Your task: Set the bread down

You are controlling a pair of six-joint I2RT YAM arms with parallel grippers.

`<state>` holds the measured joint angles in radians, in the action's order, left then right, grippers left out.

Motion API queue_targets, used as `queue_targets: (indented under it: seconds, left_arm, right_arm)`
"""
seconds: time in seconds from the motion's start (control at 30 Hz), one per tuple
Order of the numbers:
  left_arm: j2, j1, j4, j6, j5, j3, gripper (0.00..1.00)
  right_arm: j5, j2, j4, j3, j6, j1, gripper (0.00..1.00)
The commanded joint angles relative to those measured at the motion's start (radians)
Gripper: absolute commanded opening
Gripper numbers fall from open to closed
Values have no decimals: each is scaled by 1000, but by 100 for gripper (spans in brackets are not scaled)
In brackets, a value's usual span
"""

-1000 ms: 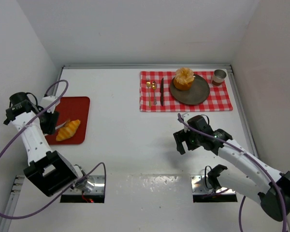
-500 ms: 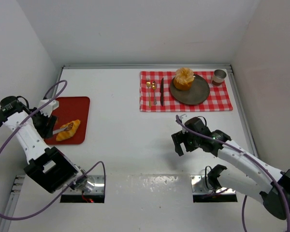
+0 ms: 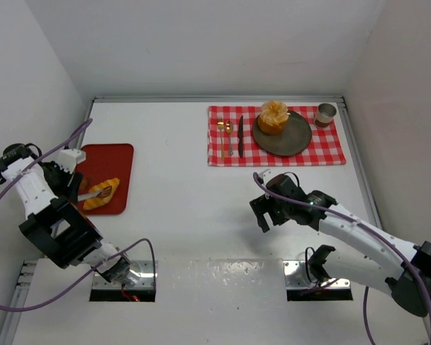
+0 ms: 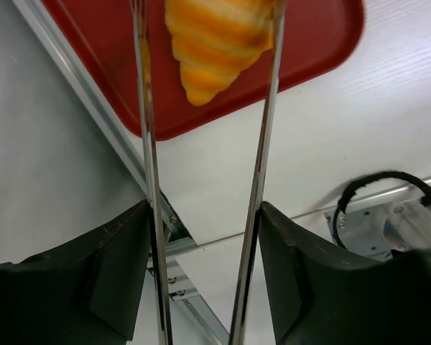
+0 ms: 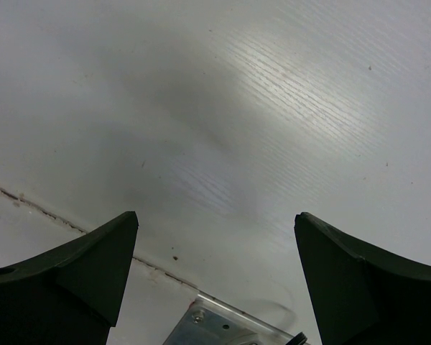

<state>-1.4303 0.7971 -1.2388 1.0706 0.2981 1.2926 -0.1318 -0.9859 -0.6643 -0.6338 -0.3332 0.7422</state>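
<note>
At the left of the white table a red tray is seen. Only 1 thing is held in it: the croissant, which is laid toward the tray's near edge.

Over the tray's near-left corner the left gripper is poised, its 2 black fingers closed on a pair of metal tongs. The 2 tong arms are stretched out on either side of the croissant. The arm at the right of the wrist view appears to be touching the crust, while a narrow gap is left at the other (whether the pastry is actually pinched cannot be told).

Well to the right of the tray, and a little nearer than it, the right gripper is hung above bare table. Its jaws are spread wide and nothing is between them.

Far to the right of the tray, and further back than it, a red-and-white checked cloth is spread. On it, from the tray side outward, are set gold-coloured cutlery, a dark knife, a dark round plate and a small cup. The bun is carried by the plate, at the back of its tray-facing side. What the cup holds cannot be made out.
</note>
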Motion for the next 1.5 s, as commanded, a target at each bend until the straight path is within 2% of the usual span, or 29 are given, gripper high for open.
queue_targets:
  seconds: [0.0, 0.13, 0.23, 0.37, 0.43, 0.47, 0.57, 0.6, 0.77, 0.87, 0.93, 0.97, 1.0, 1.07, 1.1, 1.13, 1.2, 1.23, 1.3, 1.33, 1.43, 1.47]
  left_arm:
    - [28, -28, 132, -34, -48, -51, 63]
    - [37, -39, 162, -55, -85, -90, 62]
    - [12, -49, 141, -55, -71, -75, 56]
    - [-1, -49, 90, -55, -48, -38, 39]
    - [-10, -49, 65, -55, -39, -13, 36]
    - [-10, -49, 56, -46, -39, 2, 28]
    - [-19, -49, 45, -46, -39, 25, 21]
    - [-19, -49, 45, -58, -39, 25, 4]
    - [-19, -84, 45, -130, -5, 146, 2]
    - [-19, -159, 65, -240, 29, 241, 2]
    - [-19, -275, 104, -361, 39, 318, 2]
    - [-19, -323, 114, -401, 39, 342, 2]
    - [-19, -429, 134, -470, 39, 367, 2]
    - [-33, -543, 177, -544, 39, 431, 2]
    - [-63, -658, 194, -607, 27, 450, 2]
    - [-82, -717, 211, -633, 9, 485, 2]
    - [-128, -826, 264, -682, -28, 522, 2]
    - [-189, -926, 278, -714, -65, 545, 2]
    - [-263, -1019, 303, -736, -91, 634, 2]
    - [-304, -1102, 303, -745, -106, 711, 2]
    - [-476, -1252, 323, -788, -119, 851, 2]
    - [-552, -1286, 323, -788, -119, 941, 2]
  right_arm:
    - [-20, -19, 6, -50, 5, 8, 89]
    - [-19, -27, 11, -55, 13, 13, 89]
    - [-23, -31, 19, -55, 22, 11, 89]
    - [-28, -40, 25, -56, 25, 11, 89]
    - [-28, -40, 28, -56, 25, 11, 89]
    - [-29, -43, 29, -58, 25, 8, 89]
    - [-32, -46, 35, -55, 34, 9, 89]
    - [-34, -49, 40, -55, 34, 11, 89]
    - [-37, -65, 45, -55, 36, 6, 89]
    - [-58, -71, 46, -49, 13, 8, 89]
    - [-126, -56, 37, -44, -45, 5, 89]
    - [-235, -47, 17, -38, -62, -4, 89]
    - [-271, -37, 9, -9, -104, -10, 89]
    - [-328, 35, 5, 38, -162, -56, 89]
    - [-325, 56, 8, 71, -174, -69, 89]
    - [-324, 128, 9, 86, -184, -105, 89]
    - [-290, 171, 22, 135, -190, -176, 91]
    - [-287, 208, 14, 163, -193, -191, 91]
    - [-302, 245, -30, 172, -198, -255, 91]
    - [-321, 275, -43, 177, -196, -274, 91]
    - [-312, 325, -77, 172, -155, -342, 91]
    - [-308, 334, -99, 161, -138, -366, 91]
